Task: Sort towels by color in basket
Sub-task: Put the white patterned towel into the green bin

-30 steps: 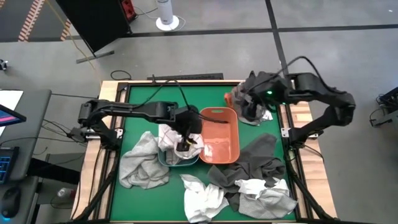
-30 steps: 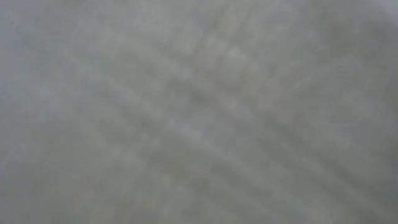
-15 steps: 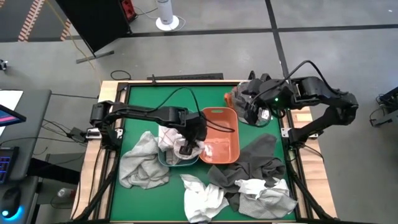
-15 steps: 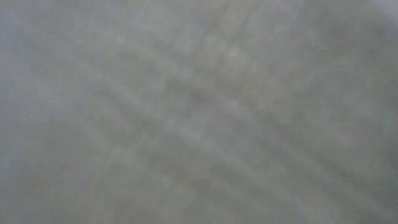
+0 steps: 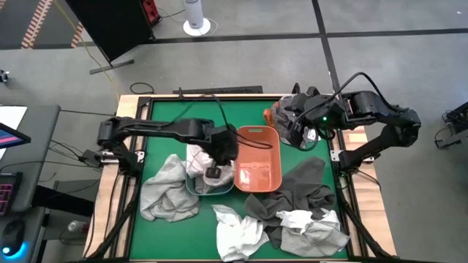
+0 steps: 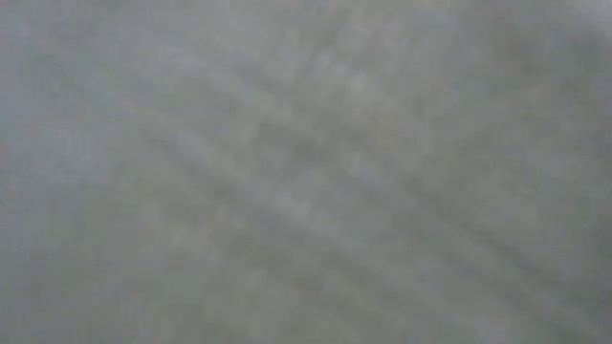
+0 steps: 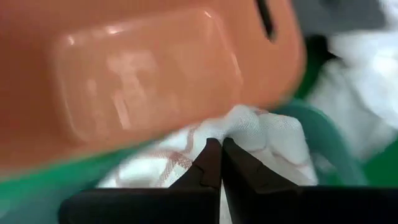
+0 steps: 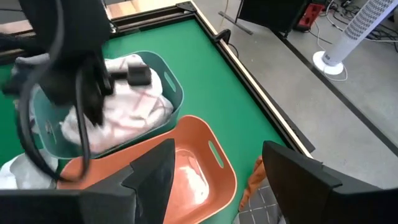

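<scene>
White towels [image 5: 199,162] fill my teal basket [image 5: 209,191] at frame centre; my left gripper [image 5: 213,172] is pinched shut over them, gripping nothing I can confirm. Orange basket [image 5: 257,158] holds nothing. My right gripper [image 5: 298,130] hangs wide at upper right. Grey and white towels [image 5: 292,212] on the table [image 5: 164,124] remain unsorted.

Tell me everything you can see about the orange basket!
The orange basket is smooth, shiny plastic, a rounded rectangle with a slot handle cut in its rim. It sits upright in the middle of the green table, pressed side by side against the teal basket. Only pale glare lies on its floor. The left claw, shut on the white towel with reddish lines, works just beside it. The right claw hangs open, farther off.
</scene>
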Robot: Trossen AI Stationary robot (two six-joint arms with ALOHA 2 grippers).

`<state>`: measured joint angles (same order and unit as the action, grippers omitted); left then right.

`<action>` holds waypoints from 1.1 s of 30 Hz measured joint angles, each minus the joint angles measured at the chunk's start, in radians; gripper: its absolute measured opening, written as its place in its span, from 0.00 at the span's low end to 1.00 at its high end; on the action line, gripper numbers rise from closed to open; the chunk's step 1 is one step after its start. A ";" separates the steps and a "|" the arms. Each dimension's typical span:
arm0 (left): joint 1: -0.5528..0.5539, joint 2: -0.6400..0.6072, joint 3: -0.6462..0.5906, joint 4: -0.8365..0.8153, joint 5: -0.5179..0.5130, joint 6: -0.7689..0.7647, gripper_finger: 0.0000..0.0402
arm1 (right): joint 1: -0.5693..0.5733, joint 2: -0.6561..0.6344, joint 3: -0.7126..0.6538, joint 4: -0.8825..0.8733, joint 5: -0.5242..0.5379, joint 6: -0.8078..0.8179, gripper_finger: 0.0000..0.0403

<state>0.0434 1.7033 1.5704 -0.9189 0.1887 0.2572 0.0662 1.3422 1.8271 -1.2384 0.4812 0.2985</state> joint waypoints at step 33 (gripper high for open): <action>0.029 -0.096 -0.206 -0.094 -0.082 -0.292 0.49 | 0.016 0.000 0.000 0.066 0.000 -0.019 0.67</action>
<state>0.0723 1.6073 1.3643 -1.0130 0.1067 -0.0352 0.0818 1.3422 1.8271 -1.1728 0.4810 0.2798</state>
